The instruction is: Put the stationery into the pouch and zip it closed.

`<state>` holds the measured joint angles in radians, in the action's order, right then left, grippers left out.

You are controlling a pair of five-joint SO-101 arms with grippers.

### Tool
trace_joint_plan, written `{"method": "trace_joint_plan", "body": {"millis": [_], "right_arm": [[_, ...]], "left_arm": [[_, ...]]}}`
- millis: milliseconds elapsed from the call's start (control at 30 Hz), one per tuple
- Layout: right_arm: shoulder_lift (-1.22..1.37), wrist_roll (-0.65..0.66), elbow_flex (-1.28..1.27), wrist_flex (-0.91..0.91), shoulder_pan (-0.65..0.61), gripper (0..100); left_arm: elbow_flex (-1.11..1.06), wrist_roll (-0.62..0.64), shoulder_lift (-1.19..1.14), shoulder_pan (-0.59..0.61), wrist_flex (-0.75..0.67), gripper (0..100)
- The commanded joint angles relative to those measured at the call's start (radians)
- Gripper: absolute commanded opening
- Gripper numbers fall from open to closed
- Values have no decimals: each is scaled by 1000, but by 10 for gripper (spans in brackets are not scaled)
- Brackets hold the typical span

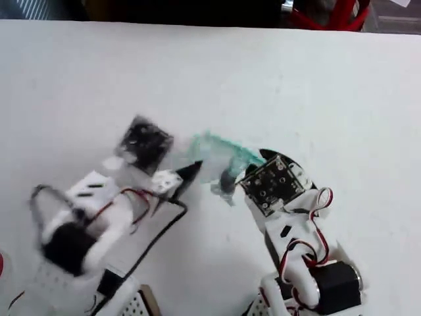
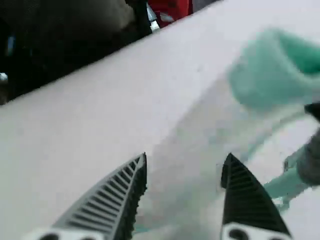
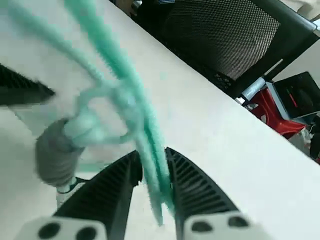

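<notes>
Pinching the pouch (image 1: 209, 157): right gripper (image 3: 152, 156), fingers pressed onto its teal edge (image 3: 142, 130), which runs between them.
Pouch place: mid-table, between both grippers.
Left gripper (image 2: 186, 160): fingers spread, the pouch's clear body just ahead of the tips; contact cannot be told.
Grey item (image 3: 55, 155): beside the teal edge, near the right fingers.
Table (image 1: 296, 85): white.

The clear, teal-edged pouch (image 1: 212, 155) is mid-table, a grey-capped item (image 1: 227, 180) against it.
</notes>
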<state>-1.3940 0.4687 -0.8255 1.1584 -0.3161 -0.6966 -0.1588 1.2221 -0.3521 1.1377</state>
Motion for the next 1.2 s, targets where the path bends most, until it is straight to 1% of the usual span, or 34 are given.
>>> {"method": "trace_joint_plan", "body": {"millis": [0, 100, 167, 233, 267, 367, 433, 500, 600, 767, 933, 1000, 1100, 1167], "right_arm": [[-13, -43, -2, -56, 8, 18], [-13, -46, -5, -59, 2, 18], [-13, -46, -5, -64, 2, 18], [-13, -48, -8, -68, 1, 18], [-13, -58, -11, -76, -4, 18], [-13, -81, -31, -87, -42, 18], [-13, -80, -46, -85, -79, 18], [-21, -80, -54, -81, -90, 18], [-21, -84, -54, -79, -90, 18], [-21, -87, -54, -58, -97, 18], [-22, -89, -64, -64, -97, 18], [-22, -89, -75, -65, -97, 18], [-22, -89, -83, -67, -97, 18], [-22, -89, -84, -67, -97, 18]], "left_arm": [[198, 9, 113, 18, 112, 244], [230, -69, 157, 18, 187, 244], [212, -83, 150, 19, 226, 244], [175, -81, 139, 15, 219, 244], [152, -74, 131, -7, 193, 244], [46, -23, 104, -122, 54, 244], [-37, -18, 73, -199, -61, 244], [-101, -14, 42, -231, -178, 242], [-184, -14, 7, -231, -319, 242], [-321, -12, -13, -234, -497, 241], [-436, -12, -15, -203, -675, 234], [-465, -12, -15, -203, -727, 201], [-499, -17, -15, -200, -802, 119], [-508, -20, -15, -199, -816, 62]]}}
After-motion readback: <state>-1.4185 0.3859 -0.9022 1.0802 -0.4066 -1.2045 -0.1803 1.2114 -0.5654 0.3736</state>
